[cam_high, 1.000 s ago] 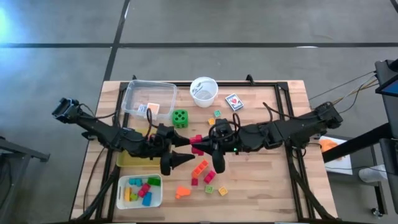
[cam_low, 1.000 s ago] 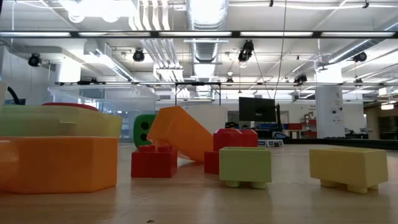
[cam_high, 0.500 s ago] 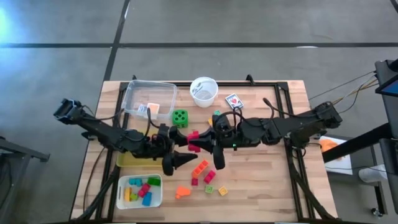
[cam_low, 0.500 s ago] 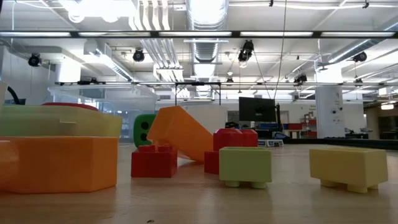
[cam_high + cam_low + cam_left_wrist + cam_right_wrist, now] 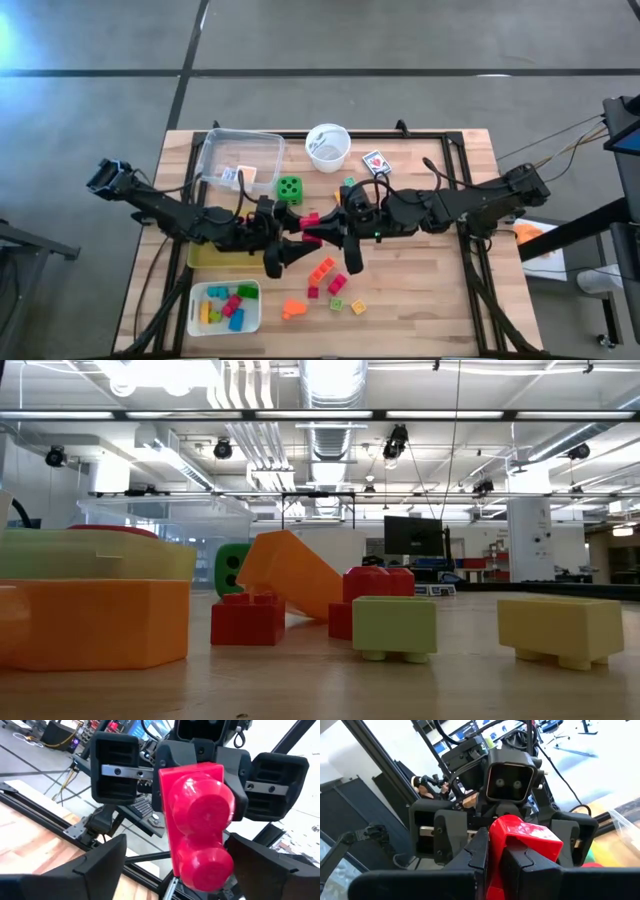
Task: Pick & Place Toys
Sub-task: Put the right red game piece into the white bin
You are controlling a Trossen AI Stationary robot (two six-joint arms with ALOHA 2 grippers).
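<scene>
Two pincers meet | right pincer (image 5: pixel 316 235) grips red block (image 5: pixel 197 822) | left pincer (image 5: pixel 297 248) spread

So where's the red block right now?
In the high view the red block is mid-table, pinched in the right gripper, with the left gripper open around it, just below the green die.

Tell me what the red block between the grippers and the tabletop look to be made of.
Red block: apparently hard moulded plastic, glossy, with highlights on its rounded studs; the right gripper clamps it.
Tabletop: seemingly pale wood planks, matte, with visible grain and seams.
</scene>
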